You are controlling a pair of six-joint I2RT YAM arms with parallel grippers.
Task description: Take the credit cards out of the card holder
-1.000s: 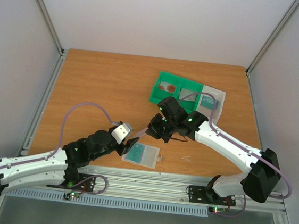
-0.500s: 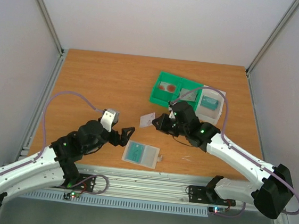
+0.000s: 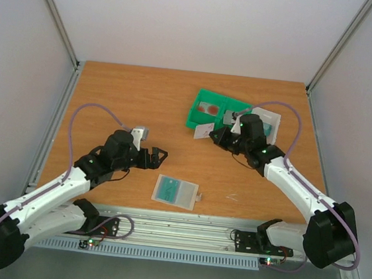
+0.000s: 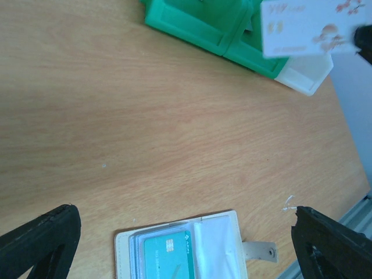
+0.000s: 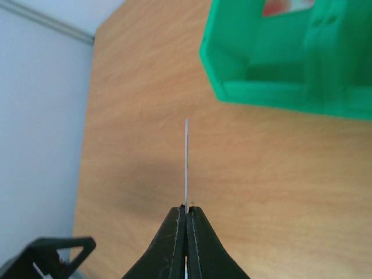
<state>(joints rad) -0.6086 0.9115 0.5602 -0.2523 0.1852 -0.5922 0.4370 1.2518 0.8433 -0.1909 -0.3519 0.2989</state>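
The step in hand looks like the carry-off of a card already drawn out: the right pincer [image 5: 186, 212] is pinched tight on the short end of a white card with reddish print [image 4: 302, 26], which it holds above the worktop [image 3: 130, 100], just in front of the green bin [image 5: 273, 93]. From its own wrist camera the card shows edge-on, standing straight out of the closed tips. One compartment of the bin has a red-marked card [image 3: 208, 108] lying in it. The card holder [image 3: 176, 192] lies flat and open near the front edge of the worktop, between the two arms and touched by neither, with a teal card [image 4: 168, 256] tucked in its left pocket, so the task seems partly done. The left pincer [image 3: 156, 156] is spread wide with nothing in it, just up and to the left of the holder. The next move likely calls for bringing the white card over a compartment and releasing it; afterwards the holder would need pinning down so the teal card can slide free.
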